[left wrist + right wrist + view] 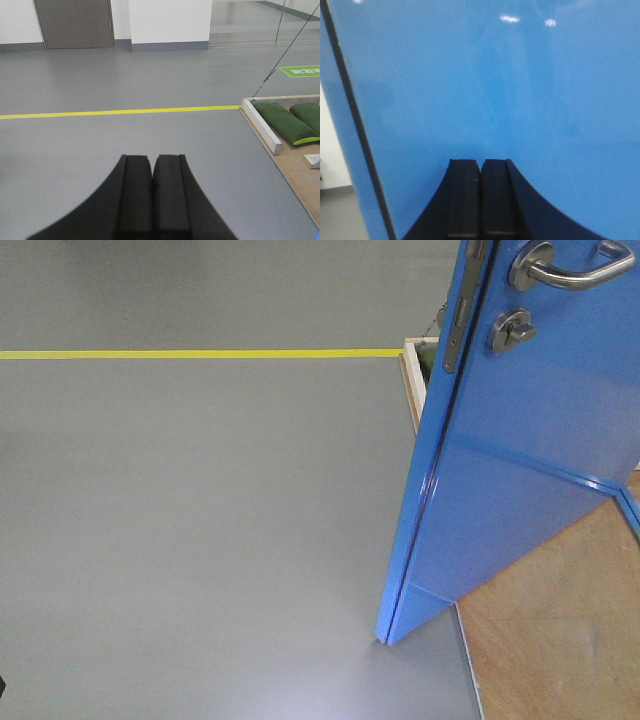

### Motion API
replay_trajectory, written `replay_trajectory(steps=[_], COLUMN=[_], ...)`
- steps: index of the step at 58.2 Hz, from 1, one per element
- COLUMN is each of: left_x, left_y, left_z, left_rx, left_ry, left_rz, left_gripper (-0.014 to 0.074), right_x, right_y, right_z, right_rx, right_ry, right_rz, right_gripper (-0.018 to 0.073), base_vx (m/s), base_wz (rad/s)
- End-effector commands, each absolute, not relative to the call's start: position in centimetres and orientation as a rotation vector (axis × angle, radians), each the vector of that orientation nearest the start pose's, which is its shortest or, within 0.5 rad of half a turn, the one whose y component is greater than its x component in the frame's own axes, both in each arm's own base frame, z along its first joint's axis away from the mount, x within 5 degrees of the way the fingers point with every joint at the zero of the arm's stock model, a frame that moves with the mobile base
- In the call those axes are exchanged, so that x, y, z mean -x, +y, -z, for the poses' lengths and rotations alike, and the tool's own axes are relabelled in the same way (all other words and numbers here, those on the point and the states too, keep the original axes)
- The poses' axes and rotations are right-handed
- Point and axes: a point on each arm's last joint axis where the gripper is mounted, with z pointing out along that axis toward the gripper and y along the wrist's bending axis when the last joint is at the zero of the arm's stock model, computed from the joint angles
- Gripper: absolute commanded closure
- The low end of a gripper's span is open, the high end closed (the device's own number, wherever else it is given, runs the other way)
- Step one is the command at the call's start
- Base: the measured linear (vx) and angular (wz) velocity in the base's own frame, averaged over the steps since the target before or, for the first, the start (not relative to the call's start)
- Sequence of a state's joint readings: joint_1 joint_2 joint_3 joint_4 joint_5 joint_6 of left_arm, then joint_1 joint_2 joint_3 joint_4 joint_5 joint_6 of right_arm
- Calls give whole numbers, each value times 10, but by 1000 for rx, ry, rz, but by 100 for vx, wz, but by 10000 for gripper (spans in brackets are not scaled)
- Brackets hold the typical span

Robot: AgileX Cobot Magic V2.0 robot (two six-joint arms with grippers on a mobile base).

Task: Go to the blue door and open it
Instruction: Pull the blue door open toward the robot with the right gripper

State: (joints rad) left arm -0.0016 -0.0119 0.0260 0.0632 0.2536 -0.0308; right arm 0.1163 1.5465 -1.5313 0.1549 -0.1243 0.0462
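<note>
The blue door stands ajar at the right of the front view, its free edge toward me. Its silver lever handle, round thumb-turn lock and edge latch plate show near the top. In the right wrist view the glossy blue door fills the frame. My right gripper is shut and empty, its tips close to or against the panel. My left gripper is shut and empty over the grey floor, left of the door's base. Neither gripper shows in the front view.
A yellow floor line crosses the grey floor. A wooden base platform lies under the door, with a white frame rail and green sandbags on it. A dark cable slants up. A grey wall door stands far back.
</note>
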Motion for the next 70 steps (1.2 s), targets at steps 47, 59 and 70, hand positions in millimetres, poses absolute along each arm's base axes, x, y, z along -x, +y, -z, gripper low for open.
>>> replay_trajectory(steps=[47, 59, 70], left_x=[-54, -54, -54], left_y=[0, 0, 0], left_z=[-199, -199, -199], left_rx=[-19, -19, -19], left_ry=[1636, 1636, 1636], left_rz=[-21, -21, -21], left_gripper=[524, 524, 524], right_x=[-353, -353, -353], right_y=[40, 40, 40], right_z=[-497, -497, -497], right_rx=[-74, -73, -73], right_ry=[1247, 1247, 1247], right_rz=[-261, -260, -260], right_gripper=[547, 547, 547], base_vx=[0, 0, 0], base_wz=[0, 0, 0])
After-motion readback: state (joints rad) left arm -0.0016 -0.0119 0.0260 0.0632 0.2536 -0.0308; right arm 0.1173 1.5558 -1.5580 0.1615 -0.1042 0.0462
